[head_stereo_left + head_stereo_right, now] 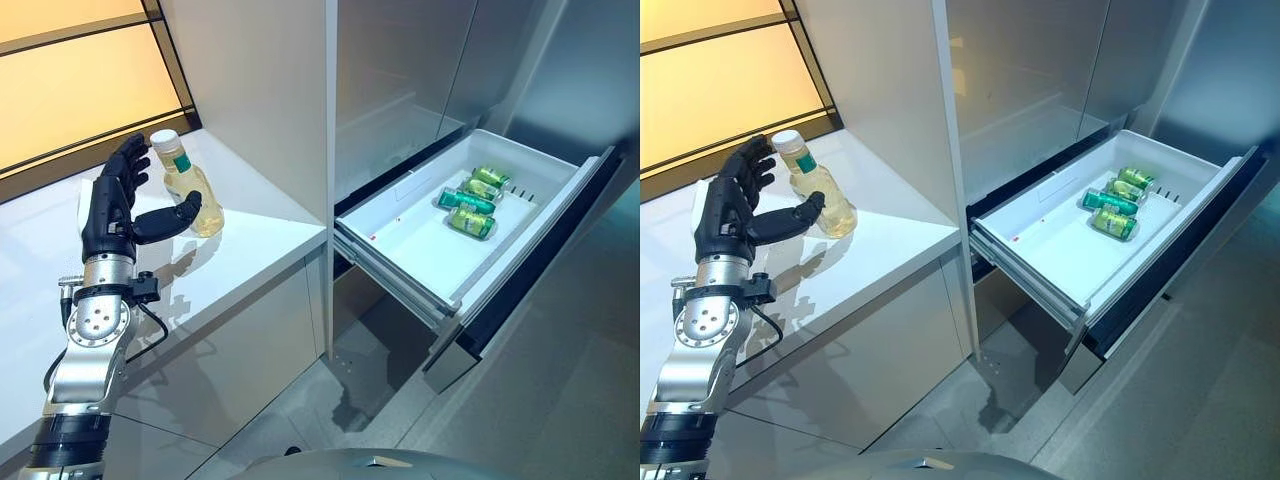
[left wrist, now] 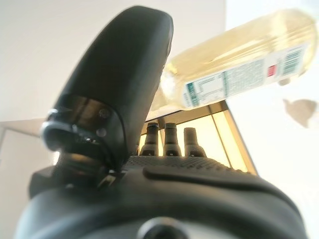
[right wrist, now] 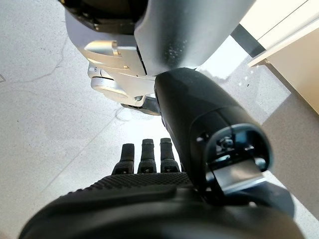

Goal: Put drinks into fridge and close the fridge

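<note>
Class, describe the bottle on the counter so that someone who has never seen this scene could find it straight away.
Start at the white counter left of the tall fridge, whose drawer stands pulled out. Nearer the counter's front edge stands a clear bottle of pale yellow drink, white cap, green band at the neck, between the open left hand thumb and fingers. The other drinks, green cans, lie in the drawer.

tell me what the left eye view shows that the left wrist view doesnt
Of the two, only the left eye view shows the open fridge drawer with green cans lying in it. Only the left wrist view shows, from very close, the thumb reaching up beside the bottle's label and the fingers straight, not around it. Both show the left hand open beside the bottle of pale yellow drink, not yet gripping it.
</note>
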Motion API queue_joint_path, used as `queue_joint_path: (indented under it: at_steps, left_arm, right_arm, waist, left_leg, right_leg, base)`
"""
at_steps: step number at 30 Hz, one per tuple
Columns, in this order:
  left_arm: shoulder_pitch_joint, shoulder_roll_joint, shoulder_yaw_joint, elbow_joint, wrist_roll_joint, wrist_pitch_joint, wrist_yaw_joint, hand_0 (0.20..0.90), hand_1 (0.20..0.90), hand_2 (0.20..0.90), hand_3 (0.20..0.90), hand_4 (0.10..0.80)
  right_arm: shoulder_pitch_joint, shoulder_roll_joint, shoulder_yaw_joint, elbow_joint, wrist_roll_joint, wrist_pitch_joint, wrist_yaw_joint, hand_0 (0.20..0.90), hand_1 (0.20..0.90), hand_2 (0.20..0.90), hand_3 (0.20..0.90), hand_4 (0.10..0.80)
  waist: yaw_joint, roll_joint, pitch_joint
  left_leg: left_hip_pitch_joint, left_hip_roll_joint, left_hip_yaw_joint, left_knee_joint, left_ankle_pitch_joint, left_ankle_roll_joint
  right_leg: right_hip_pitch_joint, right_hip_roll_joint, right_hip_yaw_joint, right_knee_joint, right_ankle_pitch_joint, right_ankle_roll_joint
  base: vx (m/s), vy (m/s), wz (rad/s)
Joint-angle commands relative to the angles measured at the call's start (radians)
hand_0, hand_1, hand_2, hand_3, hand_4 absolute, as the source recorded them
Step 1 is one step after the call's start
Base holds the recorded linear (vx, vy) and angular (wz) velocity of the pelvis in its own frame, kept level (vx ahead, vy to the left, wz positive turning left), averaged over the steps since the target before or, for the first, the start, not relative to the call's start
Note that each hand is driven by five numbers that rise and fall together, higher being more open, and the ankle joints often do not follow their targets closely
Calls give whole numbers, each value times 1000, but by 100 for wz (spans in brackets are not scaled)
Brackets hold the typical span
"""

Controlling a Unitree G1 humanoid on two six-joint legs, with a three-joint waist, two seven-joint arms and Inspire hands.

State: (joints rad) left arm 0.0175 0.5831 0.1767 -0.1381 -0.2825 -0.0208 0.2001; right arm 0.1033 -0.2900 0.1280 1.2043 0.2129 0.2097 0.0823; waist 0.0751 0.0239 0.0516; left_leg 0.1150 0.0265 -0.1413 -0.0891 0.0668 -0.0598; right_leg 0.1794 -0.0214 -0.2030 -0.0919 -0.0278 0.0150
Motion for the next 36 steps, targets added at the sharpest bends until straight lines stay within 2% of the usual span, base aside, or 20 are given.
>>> queue_joint_path:
  at_steps: [1, 16, 36]
  left_arm:
    - [-174, 54, 25, -12, -29, -35, -2, 900, 900, 900, 900, 800]
    - [-223, 59, -6, 59, -105, 36, -28, 900, 900, 900, 900, 800]
    - [-293, 47, -34, 126, -179, 47, -39, 900, 900, 900, 900, 800]
  right_arm:
    - [-36, 50, 26, -31, -1, 7, 32, 900, 900, 900, 900, 800]
    - [-41, 48, 42, -26, -5, 12, 33, 900, 900, 900, 900, 800]
    - [-45, 47, 55, -15, -11, 13, 38, 900, 900, 900, 900, 800]
  waist:
    - [-7, -22, -14]
    - [-22, -18, -17]
    - [-42, -16, -23]
  left_leg:
    - [9, -89, 38, 2, -72, 81]
    - [20, -86, 49, 2, -81, 81]
    - [25, -87, 64, 2, -79, 84]
  right_leg:
    - [-38, 0, 71, 19, 41, 34]
    - [-31, 1, 80, 17, 35, 38]
    - [-38, 0, 91, 25, 40, 38]
  base:
    - [0, 0, 0]
    - [10, 1, -1]
    - [10, 2, -3]
